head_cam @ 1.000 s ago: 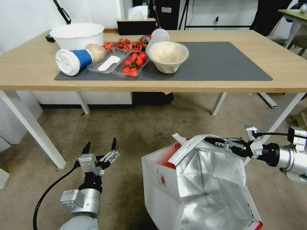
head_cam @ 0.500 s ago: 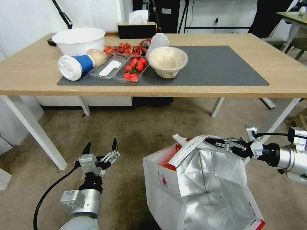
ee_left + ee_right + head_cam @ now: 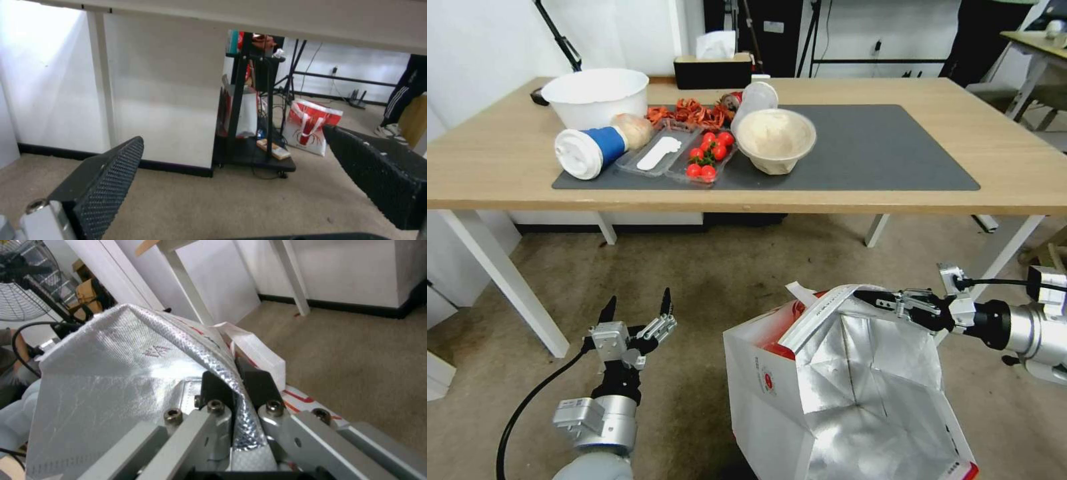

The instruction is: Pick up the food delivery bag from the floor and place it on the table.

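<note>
The food delivery bag (image 3: 840,393) stands open in front of me below the table's front edge, red and white outside with silver foil inside; its base is cut off from view. My right gripper (image 3: 870,295) is shut on the bag's far foil-lined rim (image 3: 236,426), with the fold pinched between its dark pads (image 3: 256,381). A white handle (image 3: 800,291) sticks up at the rim. To the bag's left, my left gripper (image 3: 635,308) is open and holds nothing, fingers (image 3: 106,180) wide apart above the floor (image 3: 714,280). The light-wood table (image 3: 1014,160) with its dark grey mat (image 3: 880,143) lies ahead.
On the mat's left half lie a tipped blue cup (image 3: 587,148), a tray of cherry tomatoes (image 3: 707,155), a paper bowl (image 3: 776,139) and a white tub (image 3: 595,97). White table legs (image 3: 507,283) stand left and right. Another red-and-white bag (image 3: 311,130) stands far off beyond the table.
The table and background have shifted, with the table now lower in the frame, so the camera has moved. Both grippers and the bag keep the same pose relative to each other.
</note>
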